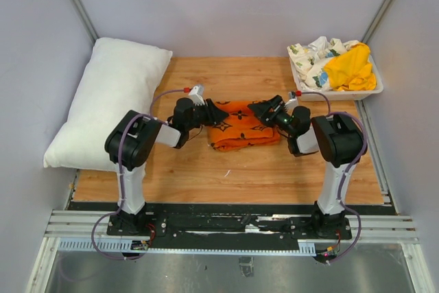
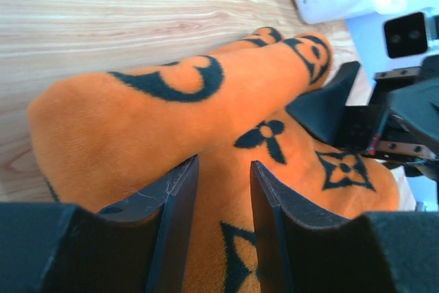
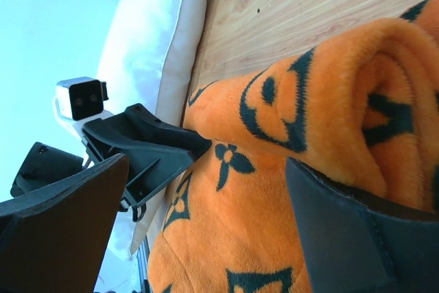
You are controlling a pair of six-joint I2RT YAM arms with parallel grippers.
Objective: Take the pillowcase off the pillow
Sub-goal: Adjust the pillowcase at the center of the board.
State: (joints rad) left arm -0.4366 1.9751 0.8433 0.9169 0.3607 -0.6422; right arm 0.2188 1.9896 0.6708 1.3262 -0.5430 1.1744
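Observation:
The orange pillowcase [image 1: 240,126] with black flower motifs lies bunched and folded on the wooden table, apart from the pillow. The plump white pillow [image 1: 110,101] lies bare along the left edge; it also shows in the right wrist view [image 3: 164,39]. My left gripper [image 1: 221,113] sits at the pillowcase's left end, its jaws a little apart over the fabric [image 2: 171,114], nothing pinched. My right gripper [image 1: 258,111] is at the right end, jaws wide apart over the fabric [image 3: 309,121]. The two grippers point at each other.
A white bin [image 1: 343,92] at the back right holds a yellow cloth [image 1: 350,66] and a white floral-print cloth [image 1: 312,56]. Grey walls close in the table on three sides.

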